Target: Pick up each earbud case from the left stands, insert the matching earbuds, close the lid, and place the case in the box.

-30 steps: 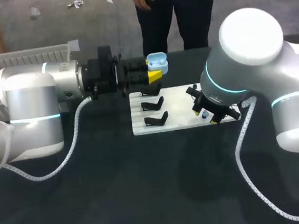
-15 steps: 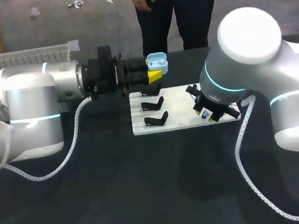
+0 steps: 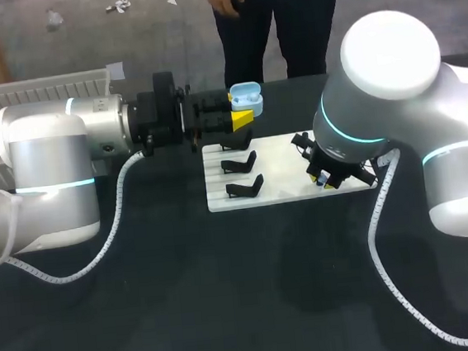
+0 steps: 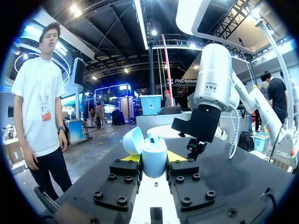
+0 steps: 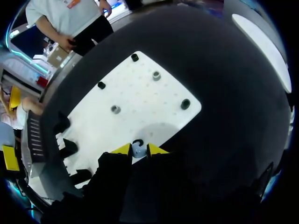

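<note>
Left gripper (image 4: 153, 159): fingers clamped on the light blue earbud case (image 4: 154, 163), held clear above the table (image 3: 229, 292). Lid is hinged open, with something pale standing inside, too small to tell. Right arm (image 4: 212, 79) hangs just ahead.

Right gripper (image 5: 139, 150): tips pinched on a small pale earbud (image 5: 137, 151) at the nearest edge of the white board (image 5: 154, 116). Ahead are grey pegs (image 5: 156, 75) and black pegs (image 5: 185, 103). Off to one side are three black stands (image 3: 239, 163).
</note>
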Robot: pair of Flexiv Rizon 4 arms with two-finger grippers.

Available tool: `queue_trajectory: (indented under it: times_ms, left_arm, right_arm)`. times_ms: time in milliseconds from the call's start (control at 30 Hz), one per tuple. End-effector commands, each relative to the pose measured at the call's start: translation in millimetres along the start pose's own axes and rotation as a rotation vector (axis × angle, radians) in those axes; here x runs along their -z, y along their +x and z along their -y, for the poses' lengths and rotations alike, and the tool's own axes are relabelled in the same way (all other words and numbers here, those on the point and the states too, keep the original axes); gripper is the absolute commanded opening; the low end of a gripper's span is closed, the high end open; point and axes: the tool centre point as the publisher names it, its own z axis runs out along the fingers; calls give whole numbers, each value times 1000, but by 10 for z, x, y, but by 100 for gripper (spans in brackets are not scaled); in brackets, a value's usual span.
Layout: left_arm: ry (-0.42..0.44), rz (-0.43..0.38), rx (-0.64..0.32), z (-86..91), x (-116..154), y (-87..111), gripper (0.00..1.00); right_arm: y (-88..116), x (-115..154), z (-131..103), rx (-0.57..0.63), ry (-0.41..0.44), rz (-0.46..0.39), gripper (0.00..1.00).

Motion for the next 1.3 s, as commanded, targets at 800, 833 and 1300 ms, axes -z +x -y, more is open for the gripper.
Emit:
queue_trajectory:
  times_ms: [800,833,1300]
  left_arm:
    - [-7,3,-4,18,0,6,0]
    - [-7,3,-4,18,0,6,0]
    - [-7,3,-4,18,0,6,0]
  right_arm:
    - [3,463,-54,66,34,-81,0]
    - [12,510,-66,74,30,-85,0]
    - [214,1170,-245,420,14,-191,0]
